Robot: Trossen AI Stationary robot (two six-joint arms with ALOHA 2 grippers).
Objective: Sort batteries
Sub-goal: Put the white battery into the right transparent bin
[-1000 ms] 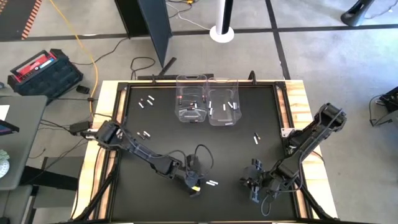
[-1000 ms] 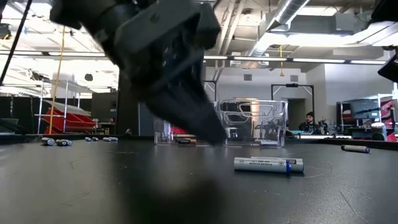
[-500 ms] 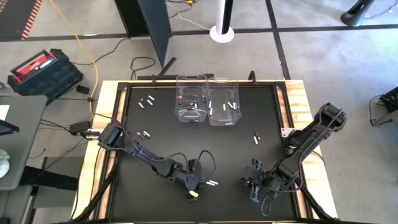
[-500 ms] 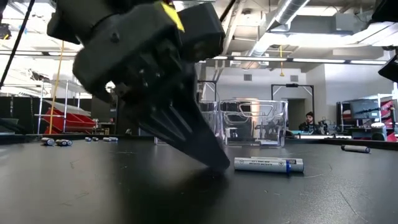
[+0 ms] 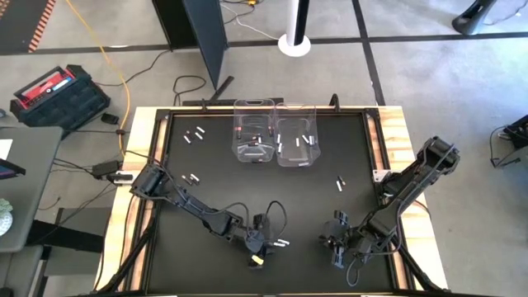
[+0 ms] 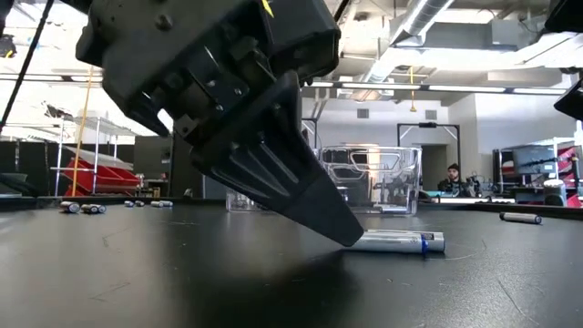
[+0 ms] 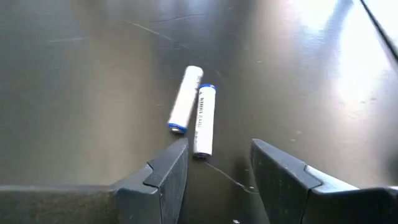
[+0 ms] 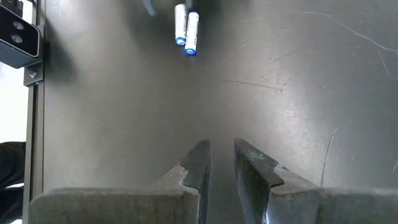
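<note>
Two white batteries with blue ends [image 7: 204, 121] [image 7: 186, 99] lie side by side on the black table [image 5: 206, 198], near its front edge [image 5: 282, 243]. My left gripper [image 7: 217, 152] stands open, slanting down just left of them, its fingertips low at the table [image 6: 351, 237]. The nearer battery's end [image 7: 201, 153] sits right beside one fingertip [image 7: 180, 146]. My right gripper [image 8: 217, 155] waits to the right [image 5: 328, 243], narrowly open and holding nothing; the same pair [image 8: 186, 28] shows farther off in its view. My left gripper's fingertip [image 6: 351, 237] stands at the near battery's left end [image 6: 369, 240] and covers it in the low view. Whether it touches the battery, I cannot tell. The battery lies flat on the table.
Two clear plastic bins [image 5: 254, 132] [image 5: 295, 136] stand side by side at the table's far middle, each with a few batteries inside. Loose batteries lie at the far left [image 5: 194, 134], the left [image 5: 191, 177] and the right [image 5: 340, 181].
My left gripper has sunk toward the table and shifted right toward the two batteries, rolling and tipping further down as it went. Its fingertip now reaches the near battery's left end. The batteries lie where they were.
</note>
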